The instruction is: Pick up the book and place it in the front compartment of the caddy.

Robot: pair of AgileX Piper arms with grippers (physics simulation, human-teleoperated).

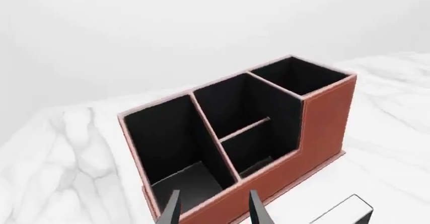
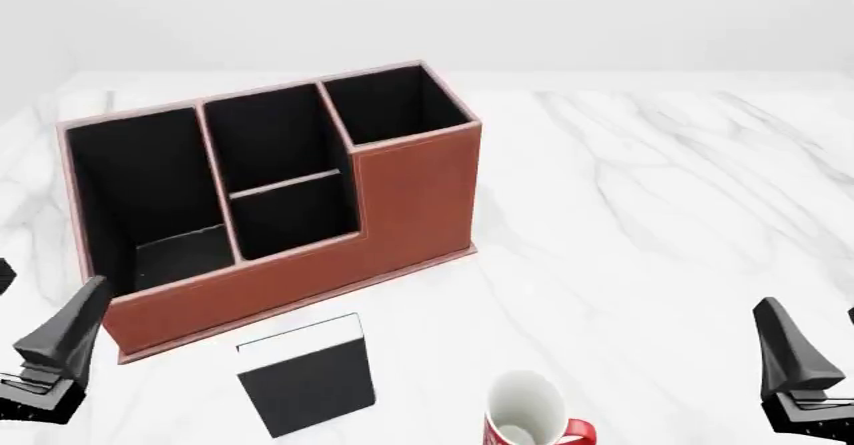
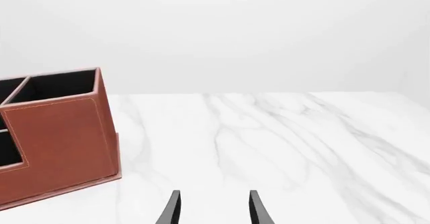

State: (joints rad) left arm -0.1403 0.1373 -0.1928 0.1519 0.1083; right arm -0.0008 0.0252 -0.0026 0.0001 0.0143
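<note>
The red-brown caddy (image 2: 400,200) stands left of the table's middle; it also shows in the left wrist view (image 1: 323,128) and the right wrist view (image 3: 60,133). Its front compartment (image 2: 296,215) is the small black pocket behind the low cut-down wall, also in the left wrist view (image 1: 252,146). The black book (image 2: 304,375) stands upright on the table just in front of the caddy; one corner shows in the left wrist view (image 1: 346,211). My left gripper (image 2: 47,350) (image 1: 213,211) is open and empty, left of the book. My right gripper (image 2: 801,365) (image 3: 213,209) is open and empty at the front right.
A white-and-red mug (image 2: 527,415) stands upright right of the book, near the front edge. The white marble table (image 2: 641,195) stretches right of the caddy. The caddy's pockets look empty.
</note>
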